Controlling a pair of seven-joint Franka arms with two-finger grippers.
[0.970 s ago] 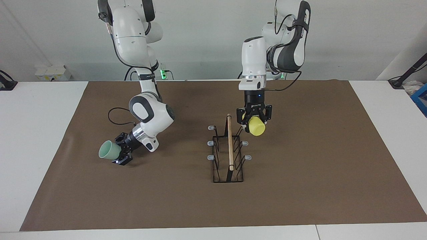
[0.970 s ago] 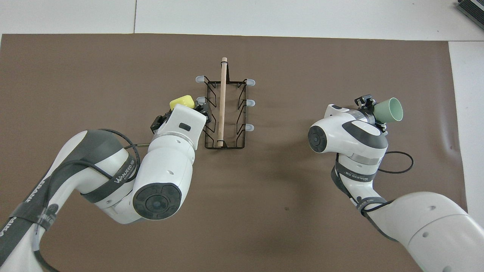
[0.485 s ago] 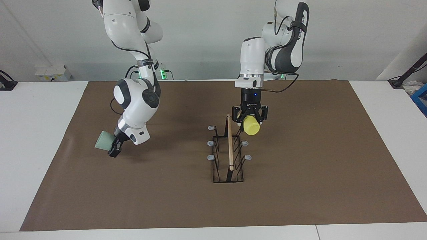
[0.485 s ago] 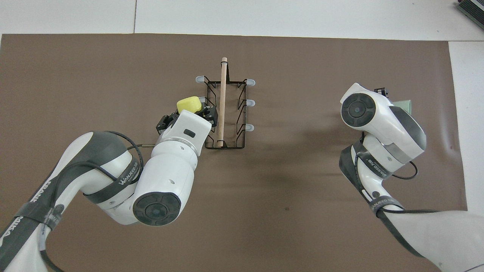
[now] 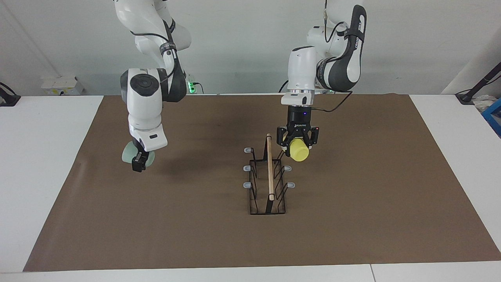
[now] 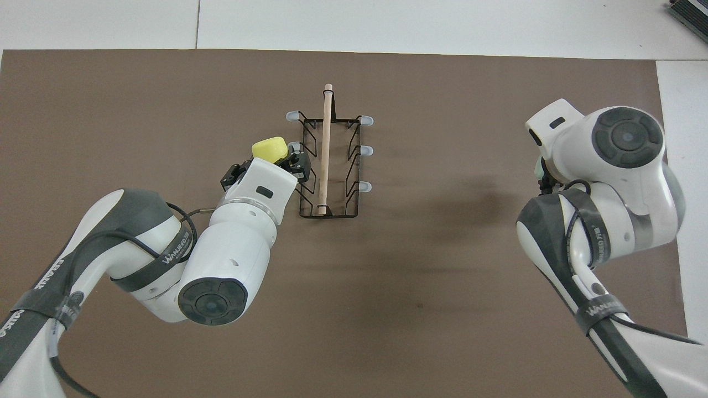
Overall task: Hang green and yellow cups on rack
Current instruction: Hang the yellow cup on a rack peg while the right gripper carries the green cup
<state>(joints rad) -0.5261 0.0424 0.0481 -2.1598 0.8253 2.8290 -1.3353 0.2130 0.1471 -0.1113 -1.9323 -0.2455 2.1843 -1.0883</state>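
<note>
The black wire rack [image 5: 269,196] with its wooden rod [image 5: 269,168] stands mid-mat; it also shows in the overhead view [image 6: 332,166]. My left gripper [image 5: 298,145] is shut on the yellow cup [image 5: 299,152], held on its side above the mat. The cup is close beside the rack's pegs at the left arm's end and also shows in the overhead view [image 6: 269,149]. My right gripper [image 5: 137,161] points down, shut on the pale green cup [image 5: 127,156], raised over the mat toward the right arm's end. In the overhead view only a sliver of the green cup [image 6: 537,167] shows under the arm.
A brown mat [image 5: 352,219] covers most of the white table [image 5: 47,156]. A blue thing [image 5: 494,113] sits at the table's edge at the left arm's end. A dark object [image 6: 688,11] lies at the table's corner farthest from the robots.
My right arm has lifted and swung its wrist from slanted to pointing straight down, carrying the green cup. My left gripper has shifted a little beside the rack with the yellow cup.
</note>
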